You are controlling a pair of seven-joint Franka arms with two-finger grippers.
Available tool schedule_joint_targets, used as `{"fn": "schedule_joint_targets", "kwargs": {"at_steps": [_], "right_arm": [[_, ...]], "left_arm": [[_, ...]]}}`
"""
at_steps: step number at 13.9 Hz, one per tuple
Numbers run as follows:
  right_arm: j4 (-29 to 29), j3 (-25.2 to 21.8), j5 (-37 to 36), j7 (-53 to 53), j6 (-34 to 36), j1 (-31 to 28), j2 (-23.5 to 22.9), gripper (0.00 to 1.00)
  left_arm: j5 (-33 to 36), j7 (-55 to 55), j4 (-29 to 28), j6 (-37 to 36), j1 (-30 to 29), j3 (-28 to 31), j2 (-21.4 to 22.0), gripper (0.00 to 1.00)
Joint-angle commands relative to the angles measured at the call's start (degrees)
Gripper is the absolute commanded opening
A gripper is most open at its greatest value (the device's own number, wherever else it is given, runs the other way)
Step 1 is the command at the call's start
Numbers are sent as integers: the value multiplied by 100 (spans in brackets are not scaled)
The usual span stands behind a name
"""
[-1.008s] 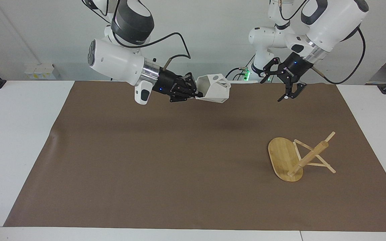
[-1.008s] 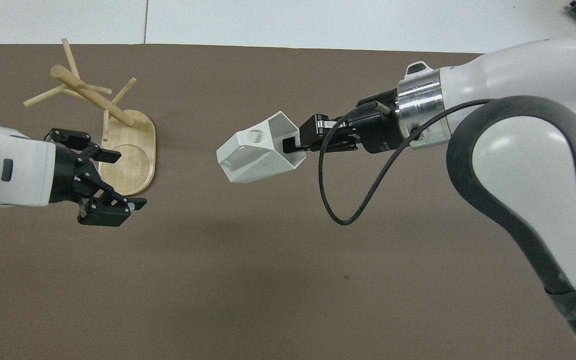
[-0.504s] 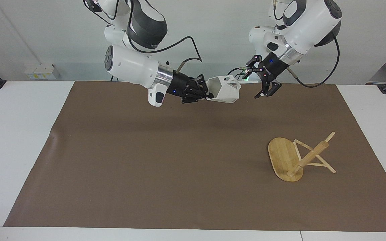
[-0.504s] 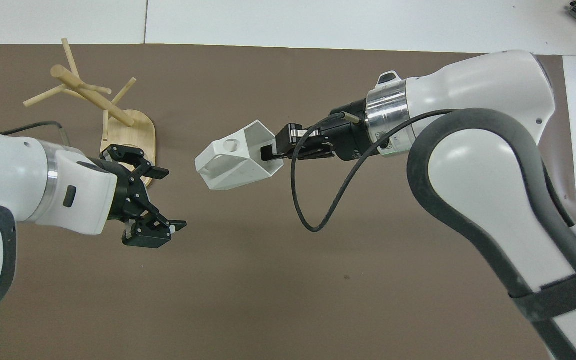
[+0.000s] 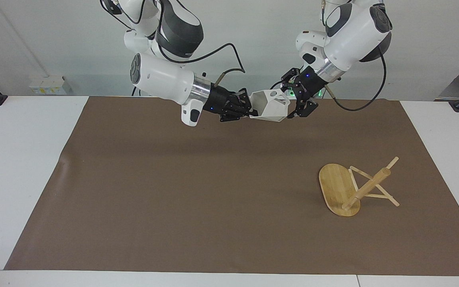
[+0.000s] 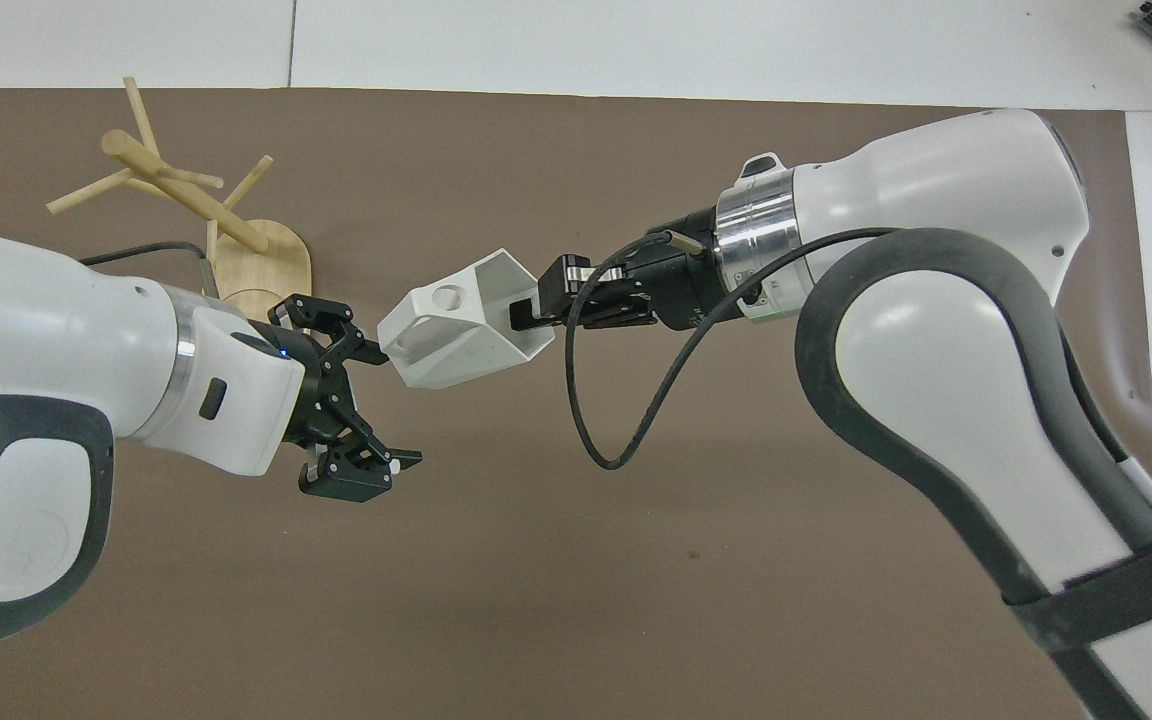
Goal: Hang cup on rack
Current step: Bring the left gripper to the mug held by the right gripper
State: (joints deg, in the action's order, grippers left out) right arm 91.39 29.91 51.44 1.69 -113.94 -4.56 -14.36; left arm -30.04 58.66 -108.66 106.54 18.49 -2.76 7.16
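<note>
Held aloft over the tabletop (image 5: 34, 159) by the right pincer (image 5: 246, 110) pinching its wall, the cup (image 5: 271, 105) meets the spread left pincer (image 5: 298, 104) — a misjudged handover could drop it — well apart from the rack (image 5: 351, 187).

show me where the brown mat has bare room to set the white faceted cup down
The brown mat is bare from the bamboo rack to the right arm's end. It is crowded in the air where the right gripper holds the white faceted cup by the open left gripper.

My black fingers (image 5: 240, 108) grip a plain white cup (image 5: 271, 105). The rack (image 5: 347, 190) is pale bamboo with fine grain, at four o'clock on a brown mat (image 5: 173, 191) covering the white bench (image 5: 22, 159).
</note>
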Motion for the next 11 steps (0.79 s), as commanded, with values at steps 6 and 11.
{"fn": "schedule_joint_targets", "kwargs": {"at_steps": [6, 11], "right_arm": [[46, 77, 95, 182, -155, -36, 29, 0], [37, 112, 95, 182, -163, -28, 29, 0]], "left_arm": [[-459, 137, 487, 324, 32, 91, -400, 100], [-555, 120, 478, 490, 111, 82, -409, 100]]}}
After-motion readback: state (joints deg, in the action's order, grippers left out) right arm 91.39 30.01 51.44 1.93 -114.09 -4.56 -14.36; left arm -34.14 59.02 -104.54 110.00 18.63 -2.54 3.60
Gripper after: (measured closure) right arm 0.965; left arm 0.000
